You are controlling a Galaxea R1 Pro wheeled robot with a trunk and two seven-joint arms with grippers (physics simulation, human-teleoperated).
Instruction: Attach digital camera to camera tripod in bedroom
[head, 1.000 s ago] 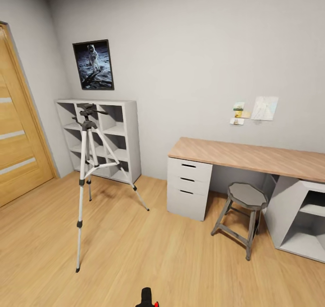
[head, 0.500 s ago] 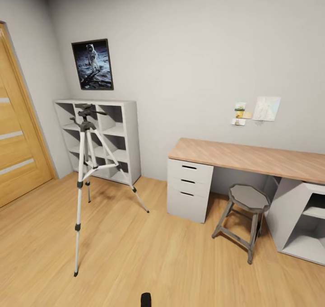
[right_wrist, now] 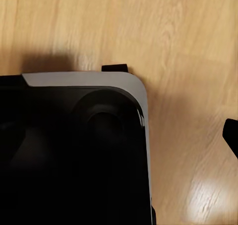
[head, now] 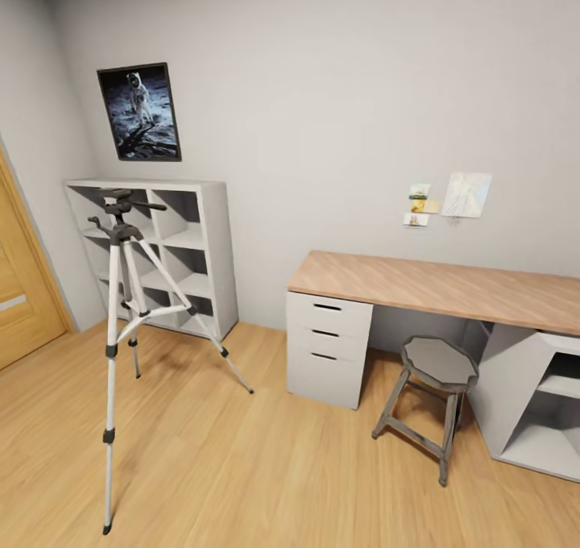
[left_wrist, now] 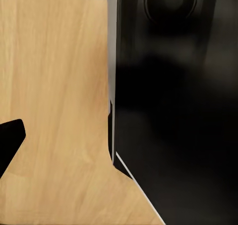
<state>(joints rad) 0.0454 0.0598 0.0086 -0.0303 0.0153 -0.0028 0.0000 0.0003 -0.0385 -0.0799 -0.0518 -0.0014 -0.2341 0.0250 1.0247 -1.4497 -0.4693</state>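
Where the oak door [head: 20, 290] is cut off at the left edge of the head view, the camera tripod [head: 125, 322] stands on the plank floor [head: 242, 467] at left of centre, its near foot close to the frame's bottom. Behind it sits the white cube shelf [head: 205, 250], under the astronaut poster [head: 138, 111]. Right of centre, the surface [head: 435, 284] runs off-frame, a stool [head: 427, 403] before it. In both wrist views a dark robot body [left_wrist: 173, 106] blocks much; whether either end effector is open or closed cannot be told.
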